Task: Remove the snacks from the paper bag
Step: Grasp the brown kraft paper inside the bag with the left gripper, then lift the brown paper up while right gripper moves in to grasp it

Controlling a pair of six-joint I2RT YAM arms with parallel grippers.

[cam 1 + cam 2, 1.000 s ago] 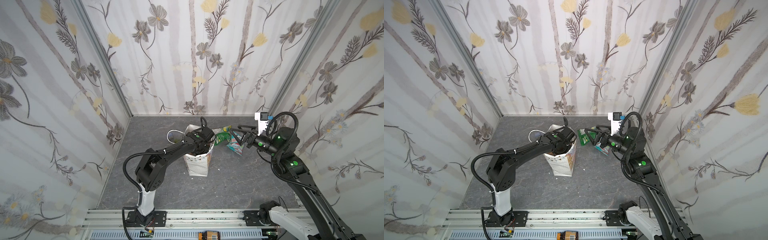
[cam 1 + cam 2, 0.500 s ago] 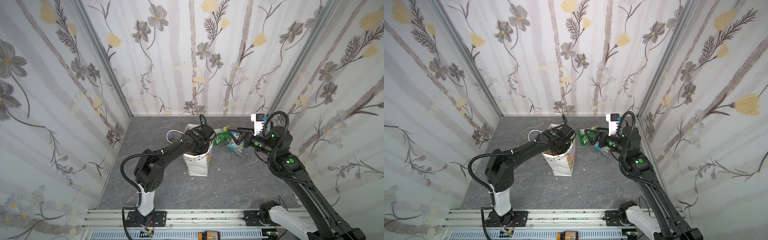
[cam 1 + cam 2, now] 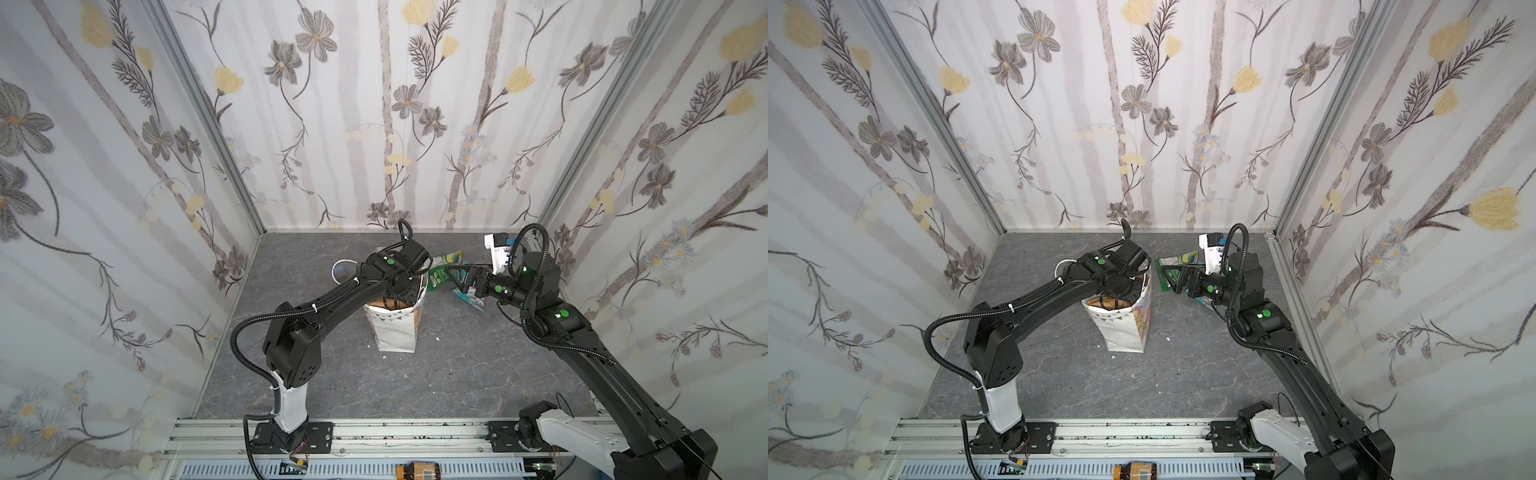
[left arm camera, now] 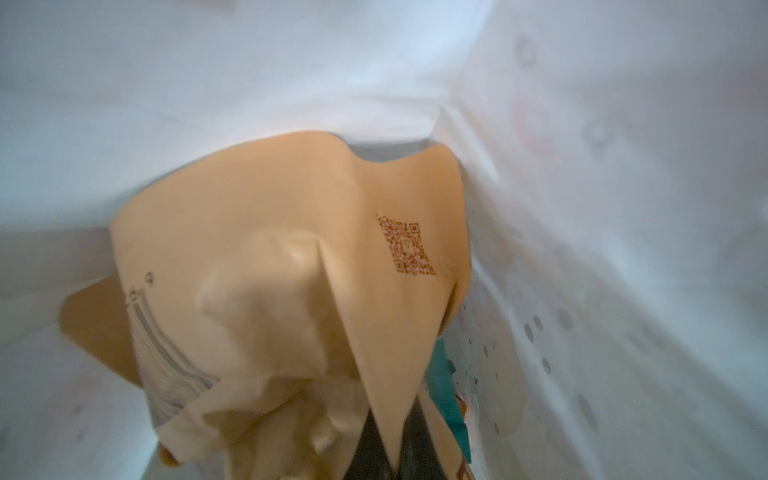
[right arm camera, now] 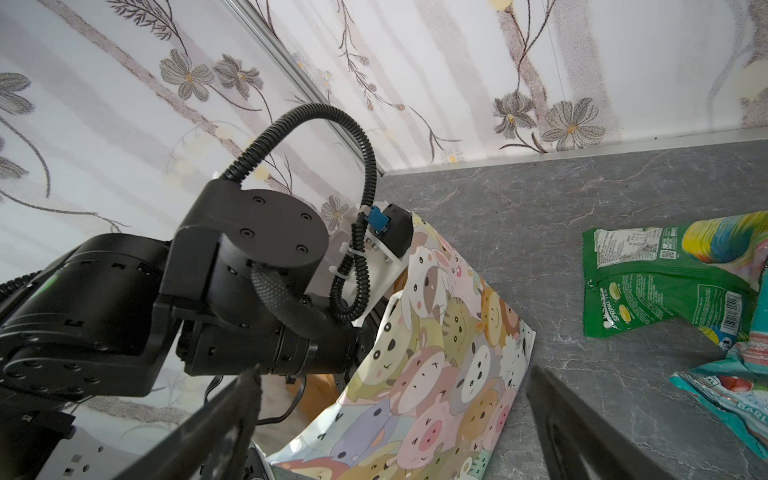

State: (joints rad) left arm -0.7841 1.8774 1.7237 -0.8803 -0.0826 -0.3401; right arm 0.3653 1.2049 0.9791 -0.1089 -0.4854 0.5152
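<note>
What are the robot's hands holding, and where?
The left gripper, down inside the paper bag, seems to pinch the orange pouch by a raised fold. The right gripper is open and holds nothing.

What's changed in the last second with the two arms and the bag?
The left gripper, inside the paper bag, closed on the orange pouch. The right gripper, open and empty, edged slightly toward the bag. Unchanged: the bag stands in the same spot; the green packet and teal packet lie beside it.

A pouch (image 4: 291,216) is being contained in the paper bag (image 3: 395,332); snack packets (image 3: 439,279) are being noted to its right, on the table (image 3: 457,374).
</note>
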